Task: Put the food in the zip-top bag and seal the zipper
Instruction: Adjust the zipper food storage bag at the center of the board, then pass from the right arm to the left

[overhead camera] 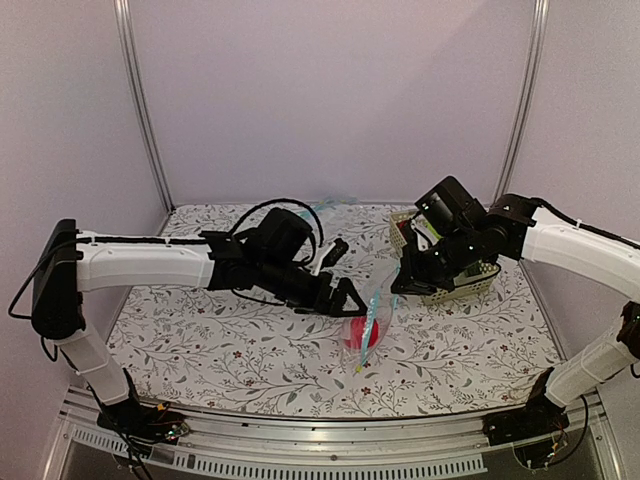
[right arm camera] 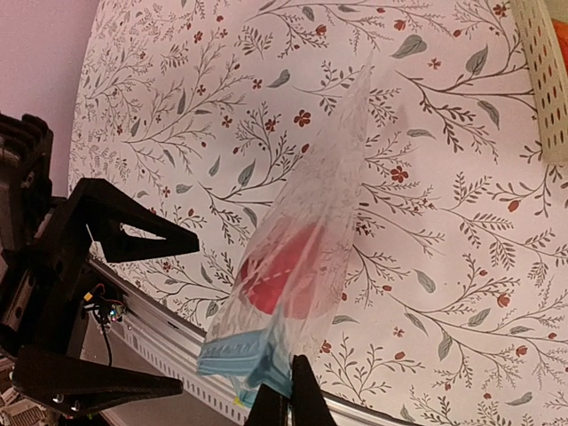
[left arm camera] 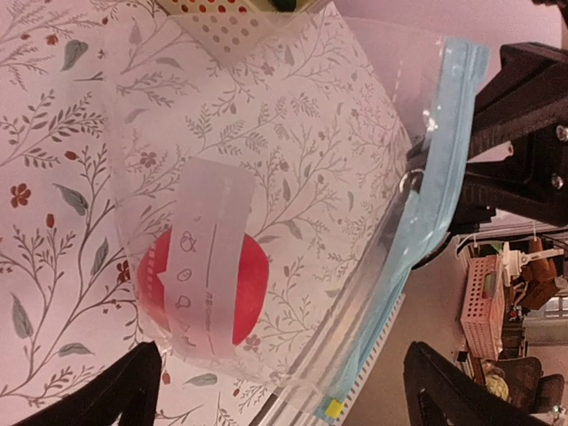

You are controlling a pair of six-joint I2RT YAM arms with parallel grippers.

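Note:
The zip-top bag hangs slanting over the middle of the table, with a round red fruit low inside it. My right gripper is shut on one end of the light blue zipper. In the left wrist view the zipper runs along the bag's right edge, to the right of the red fruit. I cannot tell whether the strip is pressed together. My left gripper stands open, both fingers just short of the bag on its left side, touching nothing. No other food shows in the bag.
A cream perforated basket stands at the back right, behind my right gripper, with something orange in it. The table's metal front rail runs just below the hanging bag. My left gripper is close beside the bag.

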